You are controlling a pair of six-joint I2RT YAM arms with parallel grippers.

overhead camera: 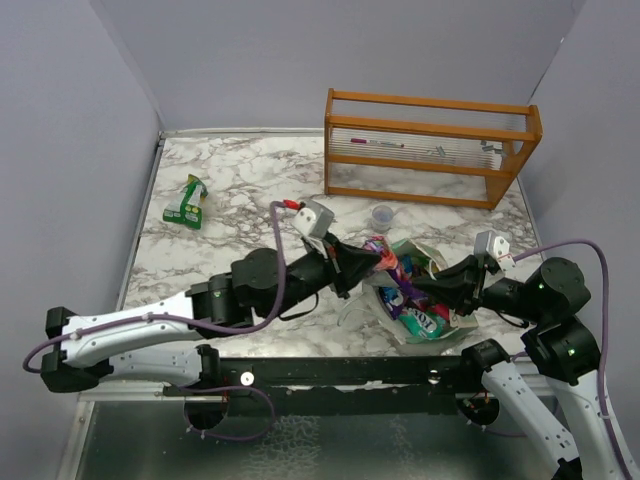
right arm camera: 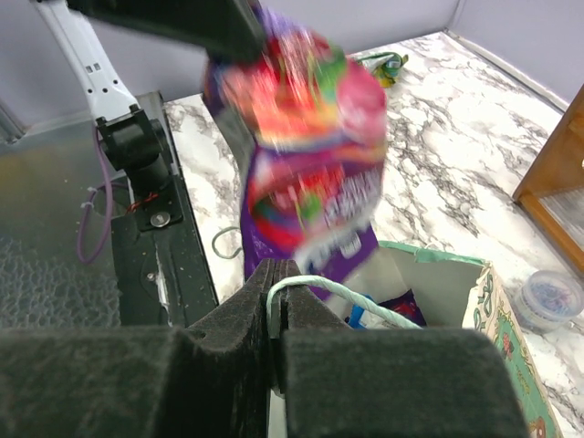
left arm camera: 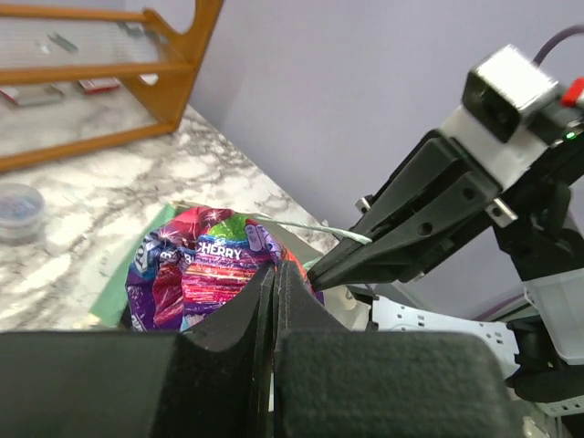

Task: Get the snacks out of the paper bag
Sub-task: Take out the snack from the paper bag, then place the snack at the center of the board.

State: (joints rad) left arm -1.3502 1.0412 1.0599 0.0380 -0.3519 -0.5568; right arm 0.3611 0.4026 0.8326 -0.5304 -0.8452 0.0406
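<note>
Purple-and-red glossy crinkly packet (left arm camera: 205,265) is pinched by one edge in the left claw (left arm camera: 274,278), jaws closed on it, hanging just above the mouth of the pale mint-green paper bag (right arm camera: 506,347). Right claw (right arm camera: 274,274) is closed on the bag's thin white string handle (right arm camera: 319,287). One green packet (overhead camera: 187,201) lies on the marble worktop (overhead camera: 250,180), well apart to the left. Teal and blue packets (overhead camera: 420,322) sit inside the bag. Judgement: early stage, with one out, one in transit, several to extract.

Snack packet (left arm camera: 196,265): glossy crinkled film
Paper bag (right arm camera: 436,285): matt paper, smooth
Table (overhead camera: 240,190): polished marble-look top
Rack (overhead camera: 430,128): smooth orange wood
Cup (overhead camera: 382,214): clear plastic
Left pincer (left arm camera: 274,274): matt black, grainy face
</note>
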